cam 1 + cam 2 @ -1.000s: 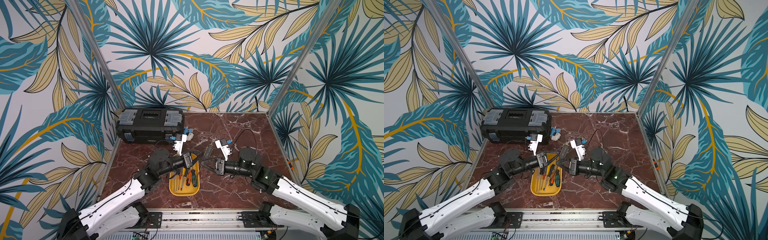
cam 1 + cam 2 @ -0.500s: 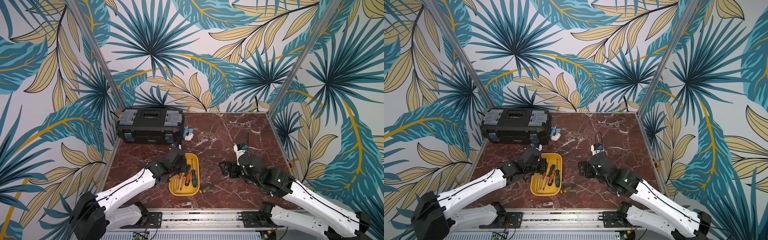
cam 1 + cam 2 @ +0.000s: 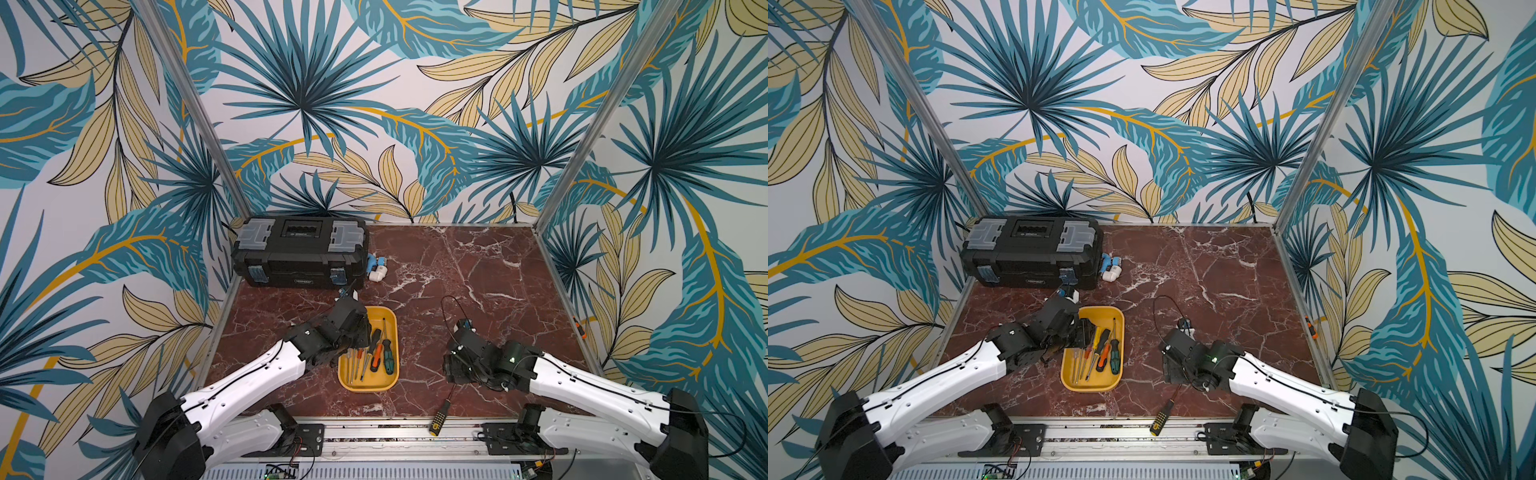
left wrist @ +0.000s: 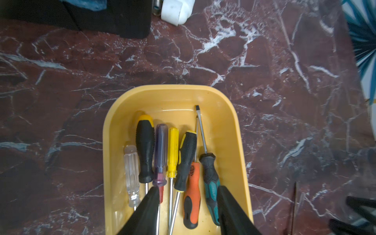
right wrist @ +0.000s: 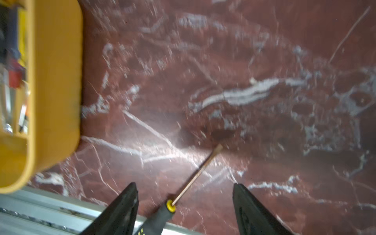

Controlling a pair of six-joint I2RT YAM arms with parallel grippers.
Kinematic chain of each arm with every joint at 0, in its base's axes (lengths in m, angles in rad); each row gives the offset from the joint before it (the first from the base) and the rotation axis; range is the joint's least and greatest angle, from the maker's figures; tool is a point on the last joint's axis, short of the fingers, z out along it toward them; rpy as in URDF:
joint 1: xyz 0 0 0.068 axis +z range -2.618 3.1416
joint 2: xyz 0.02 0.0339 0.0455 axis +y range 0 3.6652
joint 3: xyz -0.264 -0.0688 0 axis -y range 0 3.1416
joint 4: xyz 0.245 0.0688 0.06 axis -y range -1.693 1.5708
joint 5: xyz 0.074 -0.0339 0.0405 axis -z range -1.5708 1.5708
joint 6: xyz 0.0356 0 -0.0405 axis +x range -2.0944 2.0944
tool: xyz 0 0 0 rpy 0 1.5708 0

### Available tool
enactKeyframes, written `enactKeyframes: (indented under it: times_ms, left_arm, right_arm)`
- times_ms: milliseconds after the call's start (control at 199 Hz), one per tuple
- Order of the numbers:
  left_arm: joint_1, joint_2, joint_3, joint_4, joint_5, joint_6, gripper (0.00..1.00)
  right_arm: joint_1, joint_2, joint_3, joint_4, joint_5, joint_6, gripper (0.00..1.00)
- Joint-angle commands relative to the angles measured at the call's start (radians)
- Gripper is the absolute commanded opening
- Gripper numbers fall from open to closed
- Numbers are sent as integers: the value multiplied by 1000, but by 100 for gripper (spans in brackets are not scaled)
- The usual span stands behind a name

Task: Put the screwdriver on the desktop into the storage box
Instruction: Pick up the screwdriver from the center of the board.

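The storage box [image 3: 368, 387] is a yellow tray on the desktop [image 3: 478, 266], seen in both top views [image 3: 1092, 386], and several screwdrivers lie in it. My left gripper [image 4: 187, 188] hangs open just above their handles and holds nothing. One screwdriver [image 3: 437, 420] with a black and yellow handle lies outside the storage box [image 5: 55, 81], its handle on the front rail. My right gripper [image 5: 185, 184] is open low over it. The thin shaft [image 5: 195, 175] runs between the fingers and is not gripped. A top view shows this screwdriver [image 3: 1160, 420] in front of the right gripper [image 3: 1169, 370].
A black toolbox [image 3: 299, 253] stands at the back left, with white and blue pipe fittings [image 3: 377, 268] beside it. An aluminium rail [image 3: 374, 419] edges the front. A small orange object [image 3: 579, 328] sits on the right rail. A black cable [image 3: 446, 307] loops above the right wrist.
My left gripper has opened over the tray. The right gripper has come down over the loose screwdriver, which now lies farther toward the front right with its handle on the rail.
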Motion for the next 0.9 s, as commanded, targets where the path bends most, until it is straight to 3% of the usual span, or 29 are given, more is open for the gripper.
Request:
enactKeyframes:
  times_ms: [0,90,156,261,356,487,748,899]
  left_arm:
    - [0,-50,12,20,21,-10,52]
    - [1,-52,18,36,58,-13,52]
    - [0,-45,21,44,72,-14,53]
    - [0,-31,30,42,88,-7,52]
    - [0,-31,35,37,106,1,52]
    - [0,-45,31,41,118,1,52]
    - [17,-88,-17,177,228,-41,59]
    - [39,-127,-53,237,246,-89,61]
  right_arm:
    - [21,-60,-106,-36,-63,244,69]
    - [42,-36,-185,101,-122,332,63]
    - [43,24,-193,161,-140,343,63]
    - [42,148,-172,199,-152,342,52]
    - [41,232,-143,215,-143,326,38]
    - [26,233,-116,213,-105,301,0]
    - [19,12,64,213,43,96,0]
    - [-4,114,287,268,-13,-57,0]
